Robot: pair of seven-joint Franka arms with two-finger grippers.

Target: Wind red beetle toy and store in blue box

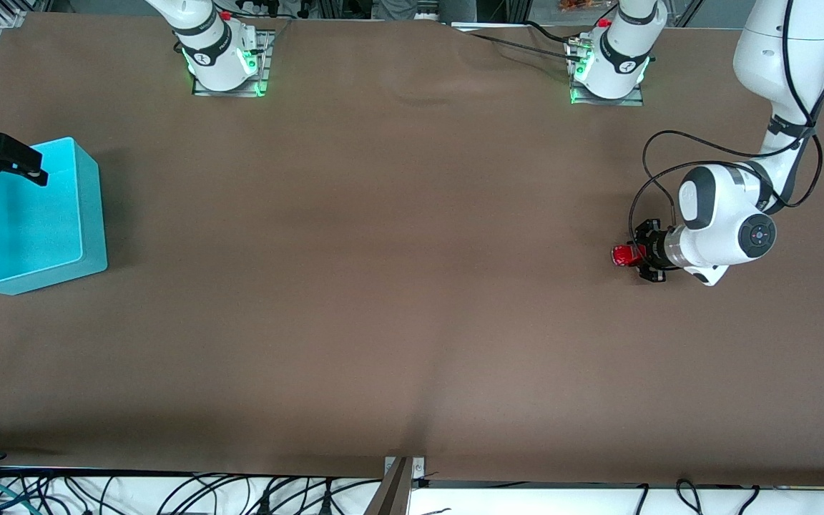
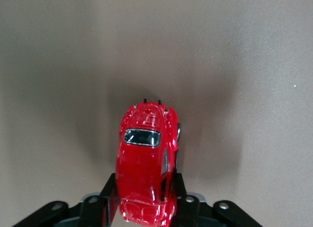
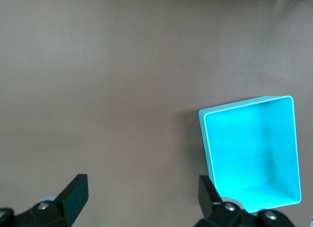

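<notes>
The red beetle toy (image 2: 145, 163) sits low on the brown counter (image 1: 398, 286) at my left arm's end, pinched at its sides between the fingers of my left tool (image 1: 639, 255). My right tool (image 3: 142, 195) hangs wide apart, holding nothing, over the blue box (image 1: 61, 214), which stands at the right arm's end.
</notes>
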